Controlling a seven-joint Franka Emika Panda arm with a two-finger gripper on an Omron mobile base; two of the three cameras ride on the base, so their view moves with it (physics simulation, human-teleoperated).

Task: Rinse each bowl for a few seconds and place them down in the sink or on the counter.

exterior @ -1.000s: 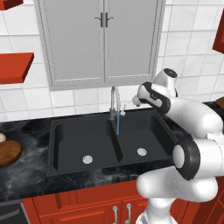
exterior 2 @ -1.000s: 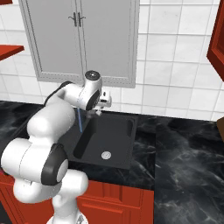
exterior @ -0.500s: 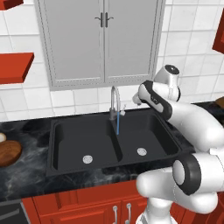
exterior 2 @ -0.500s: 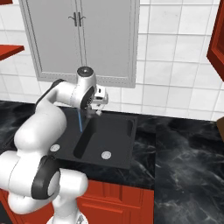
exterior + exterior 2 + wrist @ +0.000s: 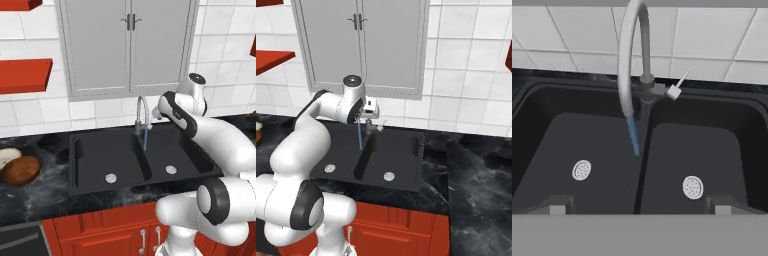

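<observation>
Water runs from the faucet [image 5: 633, 60] into the sink [image 5: 100, 155]. Your fingers [image 5: 557, 206] hang spread wide and empty; both bowls [image 5: 19, 167] sit on the counter [image 5: 35, 192].

Left base view: behind arm, looks forward and down at sink [image 5: 125, 160], mid-frame; bowls [image 5: 20, 167] at left edge. Right base view: same sink [image 5: 396, 155] from other side, shifted lower left of frame. Hand view: close, faces faucet [image 5: 634, 60] and both basins, drains low in frame. All three share sink and faucet.
</observation>
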